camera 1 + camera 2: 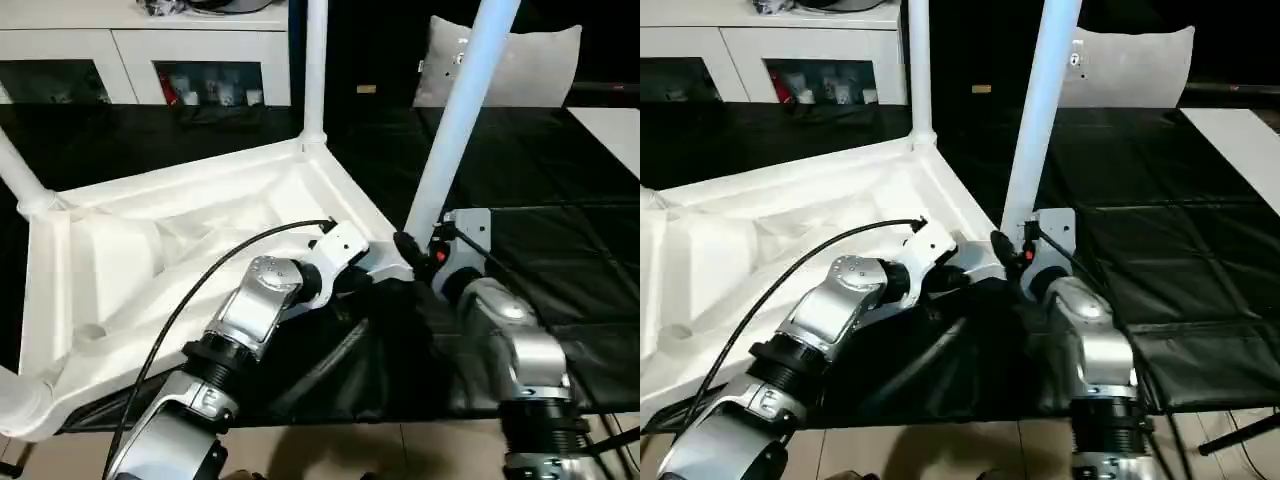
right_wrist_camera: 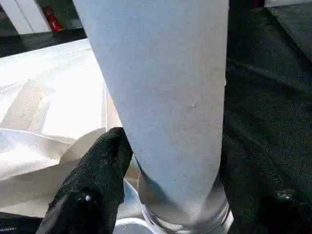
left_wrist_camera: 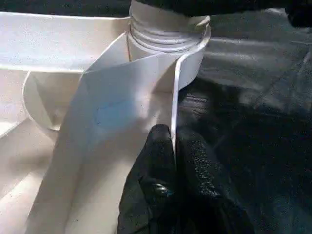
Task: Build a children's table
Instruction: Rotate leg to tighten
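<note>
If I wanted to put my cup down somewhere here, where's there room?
The black mat right of the leaning leg lies bare. It is crowded at the table's near corner, where both grippers work.

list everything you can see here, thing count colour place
table top: 1, white, upside down on the black cover, ribbed underside up
fitted legs: 3, white, standing in the far, left and near-left corner sockets
leg at the near-right socket: 1, white, leaning
cover: 1, black, under the table
cabinet: 1, white, at the back left
pillow: 1, pale grey, at the back right
left gripper: 1, black, jaws shut on the table top's rim
right gripper: 1, black, jaws either side of the leaning leg
</note>
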Robot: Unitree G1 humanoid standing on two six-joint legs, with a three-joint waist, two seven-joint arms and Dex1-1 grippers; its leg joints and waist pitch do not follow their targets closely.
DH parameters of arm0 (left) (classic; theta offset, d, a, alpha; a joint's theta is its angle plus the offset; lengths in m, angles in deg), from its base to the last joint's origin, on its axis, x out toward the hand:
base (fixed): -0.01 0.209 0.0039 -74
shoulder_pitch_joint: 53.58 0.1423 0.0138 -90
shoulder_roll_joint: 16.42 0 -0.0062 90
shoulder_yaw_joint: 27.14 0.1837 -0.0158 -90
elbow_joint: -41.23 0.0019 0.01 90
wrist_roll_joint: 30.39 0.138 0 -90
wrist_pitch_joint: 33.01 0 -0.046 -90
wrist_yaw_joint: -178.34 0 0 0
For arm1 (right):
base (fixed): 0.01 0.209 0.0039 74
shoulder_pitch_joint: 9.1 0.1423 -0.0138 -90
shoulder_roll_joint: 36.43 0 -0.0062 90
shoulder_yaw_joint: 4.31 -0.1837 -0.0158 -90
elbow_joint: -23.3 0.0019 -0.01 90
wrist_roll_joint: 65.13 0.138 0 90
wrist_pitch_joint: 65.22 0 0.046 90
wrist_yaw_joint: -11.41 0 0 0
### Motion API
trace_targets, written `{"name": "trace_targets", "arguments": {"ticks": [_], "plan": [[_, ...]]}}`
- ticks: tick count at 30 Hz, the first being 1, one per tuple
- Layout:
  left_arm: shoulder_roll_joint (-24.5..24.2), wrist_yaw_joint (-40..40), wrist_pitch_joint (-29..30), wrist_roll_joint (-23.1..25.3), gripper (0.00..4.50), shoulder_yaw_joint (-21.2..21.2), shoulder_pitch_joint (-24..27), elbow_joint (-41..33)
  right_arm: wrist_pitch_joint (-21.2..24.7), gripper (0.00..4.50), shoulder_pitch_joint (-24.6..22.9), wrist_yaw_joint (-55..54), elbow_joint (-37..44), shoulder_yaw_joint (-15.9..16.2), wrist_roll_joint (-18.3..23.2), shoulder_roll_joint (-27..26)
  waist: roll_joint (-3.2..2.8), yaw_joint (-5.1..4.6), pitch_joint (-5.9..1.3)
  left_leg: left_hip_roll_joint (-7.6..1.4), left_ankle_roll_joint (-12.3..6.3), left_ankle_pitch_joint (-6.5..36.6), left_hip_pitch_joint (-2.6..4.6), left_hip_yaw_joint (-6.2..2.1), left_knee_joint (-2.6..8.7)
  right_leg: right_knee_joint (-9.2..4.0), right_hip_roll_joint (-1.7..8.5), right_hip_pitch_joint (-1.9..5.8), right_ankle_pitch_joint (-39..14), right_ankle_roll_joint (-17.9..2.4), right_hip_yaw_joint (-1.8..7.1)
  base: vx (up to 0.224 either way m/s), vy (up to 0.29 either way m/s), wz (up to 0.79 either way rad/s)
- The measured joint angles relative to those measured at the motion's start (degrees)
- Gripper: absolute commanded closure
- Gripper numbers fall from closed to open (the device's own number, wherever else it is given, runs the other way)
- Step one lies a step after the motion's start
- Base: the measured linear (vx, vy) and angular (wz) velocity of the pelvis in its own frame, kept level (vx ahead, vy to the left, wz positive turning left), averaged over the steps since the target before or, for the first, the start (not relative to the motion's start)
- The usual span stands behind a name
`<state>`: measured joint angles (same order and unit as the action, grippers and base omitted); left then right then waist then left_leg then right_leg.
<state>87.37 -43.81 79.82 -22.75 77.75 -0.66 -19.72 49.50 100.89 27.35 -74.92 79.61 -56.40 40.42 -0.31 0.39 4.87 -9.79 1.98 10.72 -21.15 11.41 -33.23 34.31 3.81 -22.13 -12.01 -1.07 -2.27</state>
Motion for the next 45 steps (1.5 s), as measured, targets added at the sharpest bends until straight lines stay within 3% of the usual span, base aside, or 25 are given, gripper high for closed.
{"name": "trace_targets", "arguments": {"ticks": [6, 13, 17, 20, 29, 37, 45], "plan": [[-0.75, -1.24, -1.59, 0.04, 4.5, 0.92, -0.05, -0.04, -0.93, 0.92, -1.99, 1.14, 1.98, 0.09, 0.04, 0.04, 0.02, 0.15, 0.01, 0.01, 0.01, 0.0, 0.01, 0.0, 0.3, -0.22, -0.01, 0.0, 0.2, 0.13, -0.04, 0.0, 0.0, 0.0], [-6.67, -9.16, -7.48, -0.63, 4.5, 2.01, 0.62, -0.89, -3.04, 0.31, -5.92, 13.66, 3.08, 3.88, 0.99, 8.56, 0.07, 0.51, 0.07, -0.13, 0.04, -0.01, -0.06, 0.0, 0.6, -0.21, -0.19, -0.21, 0.11, 0.29, -0.08, 0.0, 0.0, 0.0], [-10.9, -17.59, -11.98, -2.36, 4.5, 3.44, 1.5, -2.37, -6.4, 0.31, -6.51, 25.79, 1.47, 5.55, 1.51, 17.58, 0.12, 1.03, 0.12, -0.14, -0.26, -0.19, -0.58, 0.01, 0.58, -0.21, -0.2, -0.7, 0.11, 0.29, -0.07, 0.0, 0.0, 0.0], [-12.22, -21.51, -14.26, -3.14, 4.5, 4.17, 1.55, -2.54, -8.77, 0.31, -6.53, 34.33, 0.75, 6.66, 3.16, 21.02, 0.09, 1.67, 0.11, -0.15, -0.31, -0.19, -0.96, 0.02, 0.5, -0.09, -0.19, -1.02, 0.11, 0.28, -0.11, 0.0, 0.0, 0.0], [-16.84, -32.6, -18.75, -5.72, 4.5, 5.91, 1.84, -2.13, -11.78, 0.31, -5.43, 53.22, -1.0, 9.26, 7.67, 27.51, 0.42, 2.9, 0.32, -0.23, -0.37, -0.16, -0.97, 0.02, -0.14, 0.28, -0.12, -0.95, 0.2, 0.11, -0.16, 0.0, 0.0, 0.0], [-19.59, -38.84, -21.38, -6.71, 4.5, 7.51, 1.86, -2.13, -9.27, 0.98, -4.35, 62.73, -1.95, 12.22, 10.91, 29.76, 0.77, 3.24, 0.51, -0.23, -0.38, -0.17, -0.97, 0.03, -0.53, 0.65, 0.0, -0.92, 0.2, 0.1, -0.15, 0.0, 0.0, 0.0], [-20.32, -41.59, -22.05, -7.56, 4.5, 8.02, 1.87, -2.13, -8.95, 1.65, -3.5, 66.05, -2.27, 13.4, 11.24, 30.52, 0.86, 3.57, 0.56, -0.23, -0.39, -0.17, -0.99, 0.04, -0.52, 0.64, 0.01, -0.92, 0.2, 0.1, -0.17, 0.0, 0.0, 0.0]]}}
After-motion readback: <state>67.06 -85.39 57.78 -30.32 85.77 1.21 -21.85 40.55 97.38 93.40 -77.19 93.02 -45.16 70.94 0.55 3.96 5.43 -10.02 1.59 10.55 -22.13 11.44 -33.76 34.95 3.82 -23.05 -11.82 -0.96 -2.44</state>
